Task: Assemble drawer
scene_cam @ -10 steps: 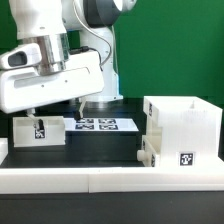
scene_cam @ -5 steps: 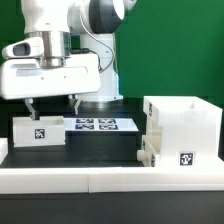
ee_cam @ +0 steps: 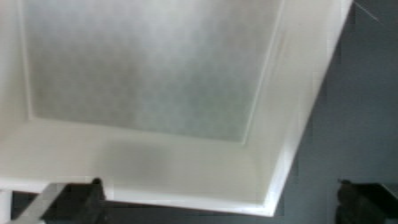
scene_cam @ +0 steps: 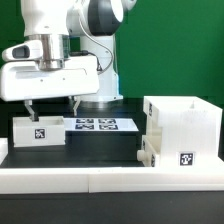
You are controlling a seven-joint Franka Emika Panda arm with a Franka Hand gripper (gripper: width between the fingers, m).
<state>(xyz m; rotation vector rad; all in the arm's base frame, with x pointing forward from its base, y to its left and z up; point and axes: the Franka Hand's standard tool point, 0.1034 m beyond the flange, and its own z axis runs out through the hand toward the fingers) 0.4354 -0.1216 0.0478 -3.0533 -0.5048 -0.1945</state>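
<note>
— So, which step is the arm working on?

— By my reading, it is lining up to pick up the small tray (scene_cam: 40, 131). That tray is sitting on the black table (scene_cam: 100, 150) at the exterior view's left. It is lying just beside the marker board (scene_cam: 100, 125) and well apart from the tall box (scene_cam: 183, 122) at the exterior view's right.

— Is the gripper (scene_cam: 52, 107) carrying anything?

— No. Its fingers (scene_cam: 28, 108) are standing wide apart and empty, hanging just above the tray. The wrist view is looking straight down into the tray's open top.

— How is the arm posing?

— It is reaching out from its base with the wrist pointing straight down and the hand sitting roughly level.

— What is the next move asking for?

— Probably a straight, slow descent with the jaws staying spread, then a squeeze on the tray. I cannot tell whether the fingers are going to clear its walls or pinch one, so the alignment is worth checking before lowering.
</note>
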